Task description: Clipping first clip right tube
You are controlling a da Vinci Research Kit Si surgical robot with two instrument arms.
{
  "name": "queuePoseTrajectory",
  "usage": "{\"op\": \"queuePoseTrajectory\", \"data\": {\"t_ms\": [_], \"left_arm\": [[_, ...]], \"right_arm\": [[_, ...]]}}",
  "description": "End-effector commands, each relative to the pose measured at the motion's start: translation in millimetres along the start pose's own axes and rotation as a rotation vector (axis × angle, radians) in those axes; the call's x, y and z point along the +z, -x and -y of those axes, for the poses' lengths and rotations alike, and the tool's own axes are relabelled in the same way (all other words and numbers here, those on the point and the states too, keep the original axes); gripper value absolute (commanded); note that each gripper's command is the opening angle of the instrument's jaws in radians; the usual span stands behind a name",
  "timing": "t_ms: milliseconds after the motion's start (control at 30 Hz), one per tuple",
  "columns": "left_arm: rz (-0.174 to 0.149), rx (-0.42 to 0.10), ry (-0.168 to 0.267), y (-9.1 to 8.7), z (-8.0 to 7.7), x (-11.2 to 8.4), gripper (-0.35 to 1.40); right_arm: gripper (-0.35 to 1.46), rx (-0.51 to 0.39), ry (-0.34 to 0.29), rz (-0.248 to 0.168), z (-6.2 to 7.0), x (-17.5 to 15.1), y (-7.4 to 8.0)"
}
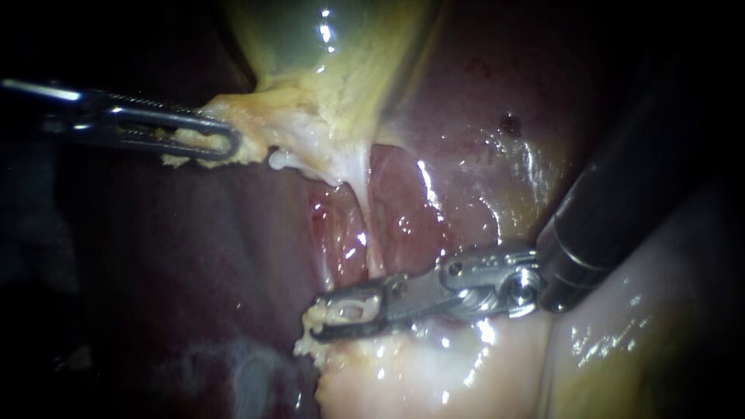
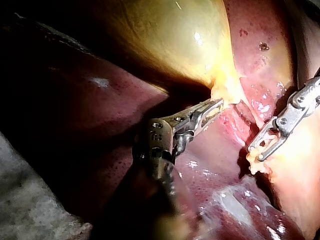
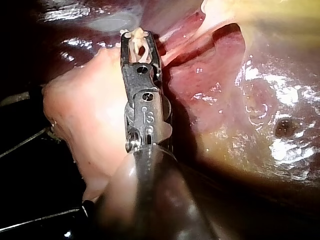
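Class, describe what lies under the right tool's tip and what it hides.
Pale tissue lies under the right tool, with a whitish piece at its tip. It hides the lower end of the tube.

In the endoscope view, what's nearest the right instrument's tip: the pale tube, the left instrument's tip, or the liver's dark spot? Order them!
1. The pale tube, just above the right instrument.
2. The left instrument, upper left, gripping the gallbladder.
3. The dark spot on the liver, upper right.
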Motion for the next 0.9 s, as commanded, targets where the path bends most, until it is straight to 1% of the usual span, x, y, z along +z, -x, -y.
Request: {"op": "queuePoseTrajectory", "data": {"t_ms": [33,133,200,267,367,567,767,900], "left_arm": [[0.0,0.0,0.0,0.0,0.0,0.0,-0.35],[0.0,0.0,0.0,0.0,0.0,0.0,-0.35],[0.0,0.0,0.0,0.0,0.0,0.0,-0.35],[0.0,0.0,0.0,0.0,0.0,0.0,-0.35],[0.0,0.0,0.0,0.0,0.0,-0.1,-0.35],[0.0,0.0,0.001,0.0,0.0,-0.1,-0.35],[0.001,0.0,0.001,0.0,0.0,-0.2,-0.35],[0.001,0.0,0.001,0.1,0.0,-0.3,-0.35]], "right_arm": [[0.12,0.0,-0.001,0.0,0.0,0.0,0.0],[0.18,-0.012,-0.001,0.0,0.0,-0.1,0.0],[0.27,-0.018,-0.001,0.0,0.0,-0.1,0.0],[0.38,-0.018,-0.003,-0.006,0.0,-0.1,0.0],[0.45,-0.018,-0.008,-0.026,0.1,-0.2,0.0],[0.5,-0.016,-0.02,-0.044,0.5,-1.6,-0.2],[0.5,-0.004,-0.04,-0.069,0.6,-4.9,-1.5],[0.5,-0.002,-0.043,-0.082,0.8,-6.6,-1.5]]}}
